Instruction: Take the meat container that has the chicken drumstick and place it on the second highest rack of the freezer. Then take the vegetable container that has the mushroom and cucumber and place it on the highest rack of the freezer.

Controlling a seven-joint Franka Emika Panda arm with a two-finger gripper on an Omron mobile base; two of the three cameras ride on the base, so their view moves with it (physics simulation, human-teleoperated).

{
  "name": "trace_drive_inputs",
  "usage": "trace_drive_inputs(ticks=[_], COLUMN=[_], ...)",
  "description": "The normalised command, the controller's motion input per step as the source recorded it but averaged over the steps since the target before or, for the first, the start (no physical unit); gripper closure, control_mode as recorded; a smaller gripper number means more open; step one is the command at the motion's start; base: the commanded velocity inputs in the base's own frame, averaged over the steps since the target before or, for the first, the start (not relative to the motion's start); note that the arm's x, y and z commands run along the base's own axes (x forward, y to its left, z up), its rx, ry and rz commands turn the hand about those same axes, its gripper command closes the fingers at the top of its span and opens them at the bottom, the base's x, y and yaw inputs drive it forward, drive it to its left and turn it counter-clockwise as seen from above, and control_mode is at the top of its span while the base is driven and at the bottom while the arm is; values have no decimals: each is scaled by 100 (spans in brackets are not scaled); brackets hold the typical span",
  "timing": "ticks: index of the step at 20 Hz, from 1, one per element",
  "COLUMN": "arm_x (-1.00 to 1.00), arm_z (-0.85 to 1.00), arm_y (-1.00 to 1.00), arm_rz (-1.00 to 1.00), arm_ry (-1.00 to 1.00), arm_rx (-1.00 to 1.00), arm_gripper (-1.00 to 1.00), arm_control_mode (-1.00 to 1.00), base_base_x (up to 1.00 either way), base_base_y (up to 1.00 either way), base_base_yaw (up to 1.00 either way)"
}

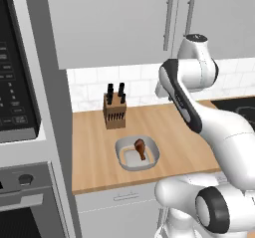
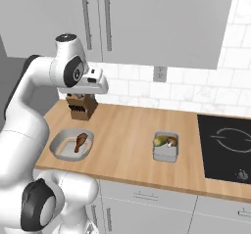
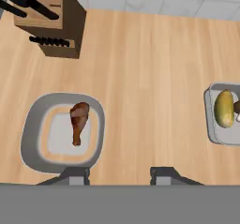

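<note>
The meat container (image 3: 33, 124), a rounded grey tray, sits on the wooden counter with the reddish-brown chicken drumstick (image 3: 78, 121) lying in it; it is also in the left base view (image 1: 122, 147) and right base view (image 2: 58, 145). To its right stands the vegetable container (image 2: 165, 155), a squarer grey tray holding the yellow-green cucumber (image 3: 224, 108) and the small brown mushroom (image 2: 171, 141). My gripper (image 3: 120, 175) hangs well above the counter, just right of the meat container, open and holding nothing. The freezer is out of view.
A wooden knife block (image 1: 114, 111) stands against the tiled wall behind the meat container. A black cooktop (image 2: 228, 147) lies at the counter's right end. The oven tower (image 1: 20, 132) rises at the left, and grey upper cabinets (image 2: 147, 22) hang overhead.
</note>
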Motion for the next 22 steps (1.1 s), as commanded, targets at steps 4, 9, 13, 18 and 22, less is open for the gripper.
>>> trace_drive_inputs(ticks=[4, 9, 13, 18, 22], arm_x=[-22, -61, -42, -28, -11], arm_z=[-43, -92, -67, -45, -52], arm_y=[27, 57, 56, 36, 4], arm_rz=[-19, -63, -64, -59, -55], arm_ry=[6, 2, 0, 8, 6], arm_rx=[8, 23, 14, 12, 17], arm_gripper=[-100, -100, -100, -100, -100], arm_control_mode=[-100, -100, -100, -100, -100], base_base_x=[0, 0, 0, 0, 0], base_base_y=[0, 0, 0, 0, 0], base_base_yaw=[0, 0, 0, 0, 0])
